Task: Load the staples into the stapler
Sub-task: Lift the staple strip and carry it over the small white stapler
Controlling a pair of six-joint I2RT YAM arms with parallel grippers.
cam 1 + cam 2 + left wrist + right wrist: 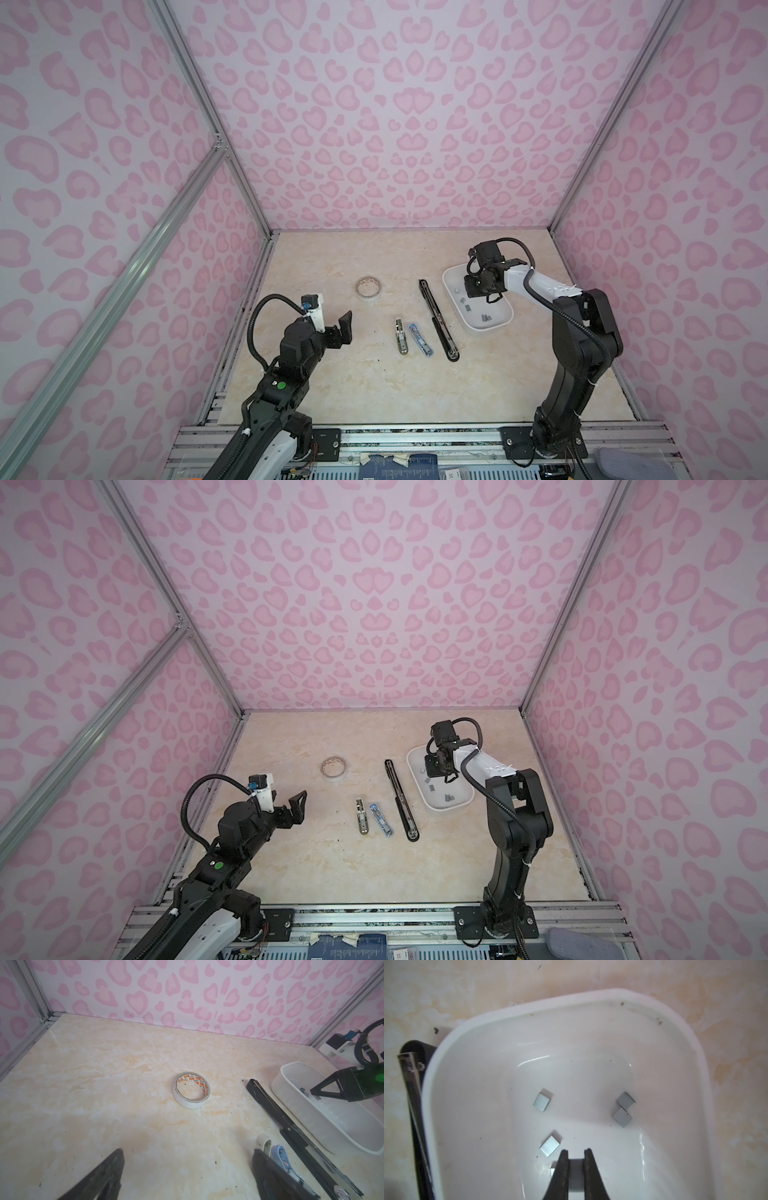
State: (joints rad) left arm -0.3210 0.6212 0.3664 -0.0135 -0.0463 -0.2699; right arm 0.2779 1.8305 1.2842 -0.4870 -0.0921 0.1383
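Observation:
Several small grey staples lie in a white tray (490, 330); loose strips show in the right wrist view (542, 1102) (549, 1146) (622, 1116). My right gripper (576, 1152) points down into the tray and is shut on one staple strip (576, 1169). A long black stapler (436, 320) lies opened flat just left of the tray. Two small staplers lie beside it, a blue one (419, 340) and a cream and metal one (401, 336). My left gripper (345, 328) hovers open and empty over the table, left of the small staplers.
A roll of white tape (368, 287) lies flat behind the small staplers. Pink patterned walls close in the table at the back and both sides. A metal rail runs along the front edge.

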